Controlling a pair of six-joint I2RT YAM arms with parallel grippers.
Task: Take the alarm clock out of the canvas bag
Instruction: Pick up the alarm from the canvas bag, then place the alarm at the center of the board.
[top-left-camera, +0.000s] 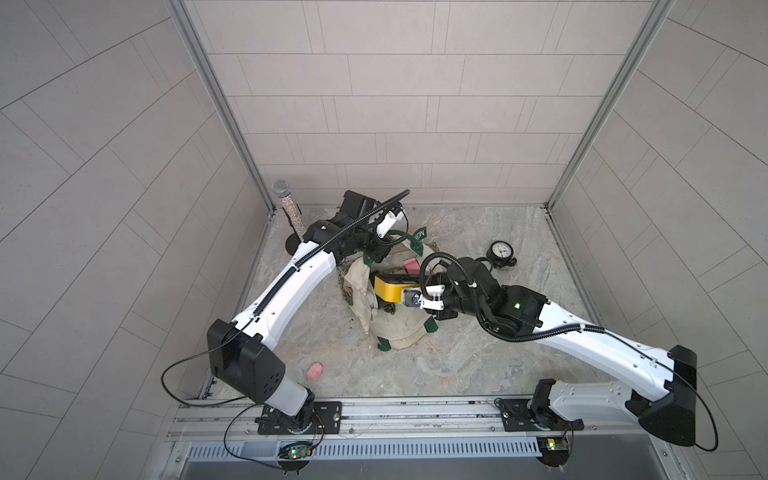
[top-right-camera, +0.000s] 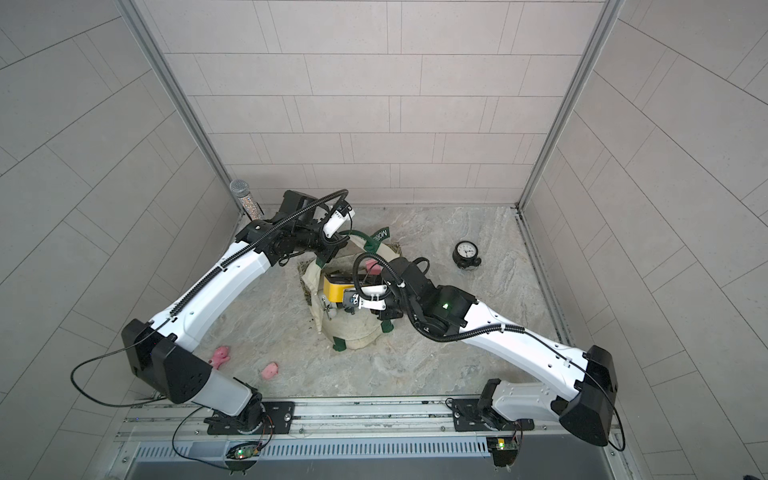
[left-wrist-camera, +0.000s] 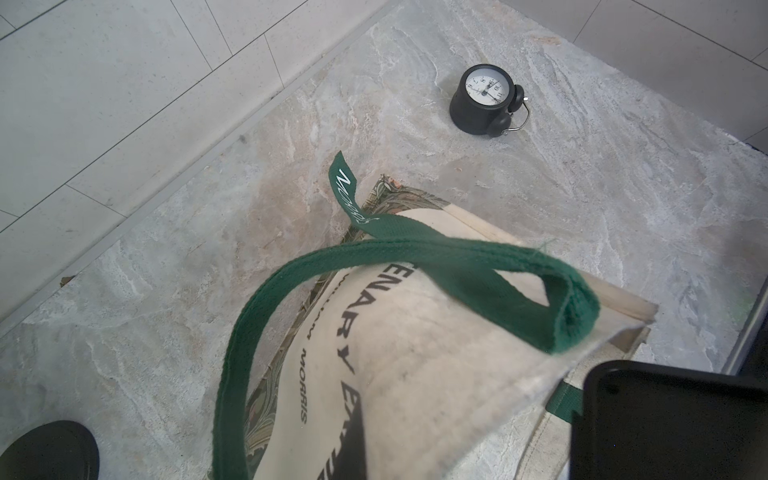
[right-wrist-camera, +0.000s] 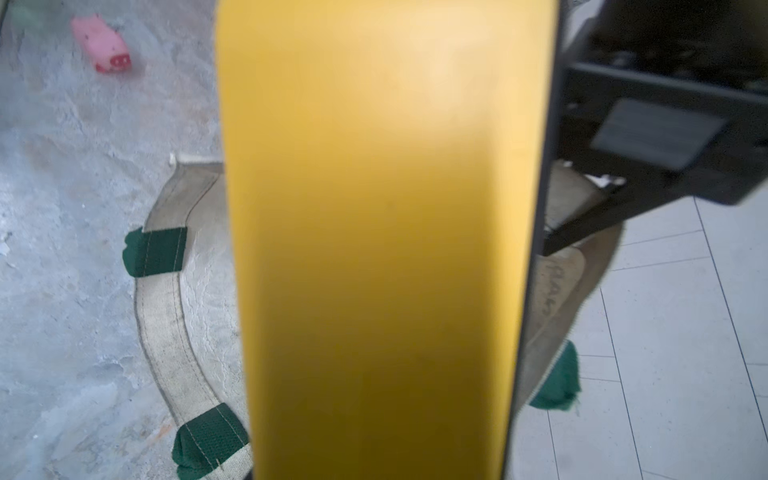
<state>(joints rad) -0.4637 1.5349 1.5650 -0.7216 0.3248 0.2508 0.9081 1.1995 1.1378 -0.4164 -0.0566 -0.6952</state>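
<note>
The cream canvas bag (top-left-camera: 360, 286) with dark green handles lies slumped mid-table in both top views, its mouth held open. My left gripper (top-left-camera: 376, 251) is shut on the bag's far rim beside a green handle (left-wrist-camera: 415, 253) and lifts the cloth (left-wrist-camera: 415, 353). My right gripper (top-left-camera: 395, 297) reaches over the bag's mouth, shut on a yellow object (top-left-camera: 388, 289) with a black edge. That object fills the right wrist view (right-wrist-camera: 382, 249). The black alarm clock (top-left-camera: 500, 251) with a white dial lies outside the bag on the table at the back right (left-wrist-camera: 484, 99), untouched.
A glittery microphone (top-left-camera: 286, 208) stands at the back left corner. Pink pig toys (top-right-camera: 219, 356) (top-right-camera: 270, 370) lie on the front left of the marble table. Something pink (top-left-camera: 411, 264) shows inside the bag. Tiled walls enclose three sides; a rail runs along the front.
</note>
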